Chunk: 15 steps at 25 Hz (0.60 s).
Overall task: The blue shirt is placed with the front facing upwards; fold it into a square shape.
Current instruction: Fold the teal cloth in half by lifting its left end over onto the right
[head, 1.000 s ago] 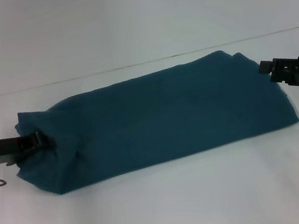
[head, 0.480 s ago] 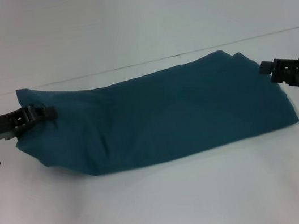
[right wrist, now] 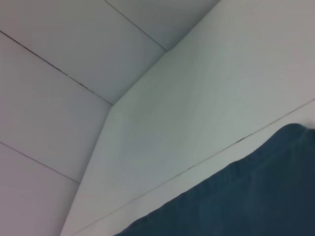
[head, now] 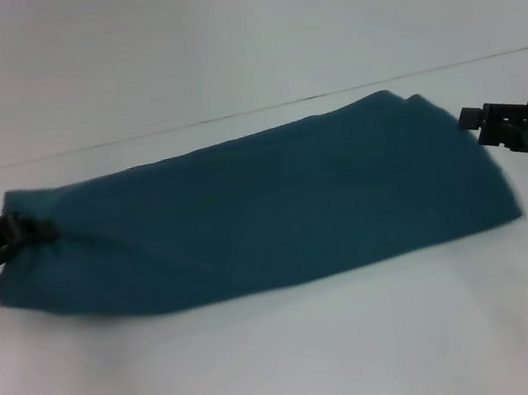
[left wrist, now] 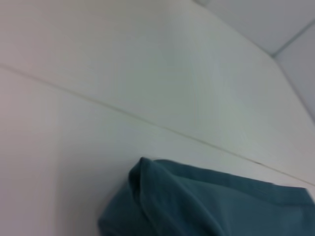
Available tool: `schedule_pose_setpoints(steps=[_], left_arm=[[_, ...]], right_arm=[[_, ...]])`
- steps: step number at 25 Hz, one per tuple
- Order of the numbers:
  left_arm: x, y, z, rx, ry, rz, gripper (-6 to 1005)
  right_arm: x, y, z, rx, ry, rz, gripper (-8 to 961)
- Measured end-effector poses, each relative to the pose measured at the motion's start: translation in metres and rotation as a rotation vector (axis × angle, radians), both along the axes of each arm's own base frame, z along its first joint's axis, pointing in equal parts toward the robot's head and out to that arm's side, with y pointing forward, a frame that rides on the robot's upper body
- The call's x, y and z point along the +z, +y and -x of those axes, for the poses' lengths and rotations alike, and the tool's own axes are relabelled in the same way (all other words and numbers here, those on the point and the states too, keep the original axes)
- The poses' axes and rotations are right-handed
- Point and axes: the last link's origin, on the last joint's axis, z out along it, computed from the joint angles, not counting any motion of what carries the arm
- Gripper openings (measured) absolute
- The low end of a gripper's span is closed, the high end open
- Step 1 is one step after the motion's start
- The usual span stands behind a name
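The blue shirt [head: 266, 207] lies on the white table [head: 290, 355] as a long folded band running left to right, plain side up, with no lettering or collar showing. My left gripper [head: 34, 229] is shut on the shirt's left end, which is bunched and drawn out to the left. My right gripper [head: 467, 118] is at the shirt's upper right corner and is part open. The shirt's bunched end shows in the left wrist view [left wrist: 197, 206], and its edge shows in the right wrist view [right wrist: 246, 201].
A white wall rises behind the table's back edge [head: 230, 117]. Bare white table surface lies in front of the shirt and on both sides of it.
My left gripper has lifted the shirt's left end and pulled it farther left, stretching the band longer. The right gripper has stayed in place; the shirt's right edge shifted slightly left.
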Motion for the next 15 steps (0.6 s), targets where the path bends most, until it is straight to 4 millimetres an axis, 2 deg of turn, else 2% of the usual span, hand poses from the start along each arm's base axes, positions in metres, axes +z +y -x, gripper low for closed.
schedule_pose_setpoints(steps=[8, 15], left_arm=[[0.019, -0.008, 0.032, 0.126, 0.100, -0.003, 99], [0.032, -0.008, 0.050, 0.183, 0.213, -0.029, 106]], right_arm=[[0.000, 0.000, 0.000, -0.004, 0.002, 0.003, 625], [0.000, 0.000, 0.000, -0.005, 0.002, 0.003, 625]])
